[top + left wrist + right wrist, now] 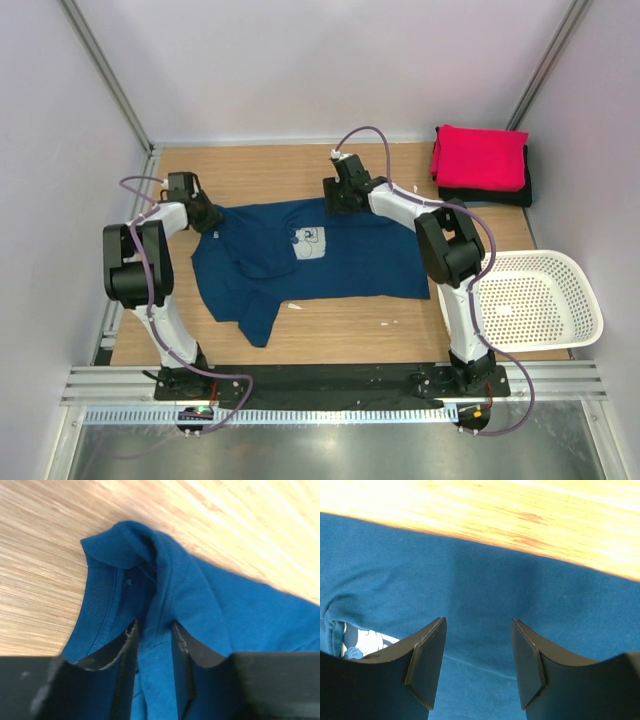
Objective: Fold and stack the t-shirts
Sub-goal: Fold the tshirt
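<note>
Wooden table (400, 335) carries navy t-shirt (350, 255), spread flat at centre, collar toward left edge. Folded pink-red t-shirt (480, 157) lies on black t-shirt (490, 197), far right corner. Left pincer (154, 630) grasps the collar; right pincer (477, 622) released.

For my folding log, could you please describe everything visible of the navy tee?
The navy tee is soft cloth with a ribbed collar and a pale square chest print, face up. It lies spread on the wooden table, collar leftward and creased, one sleeve toward the near edge. A ridge by the collar sits between the fingers of the left hand; the open right hand is over its far edge.
</note>
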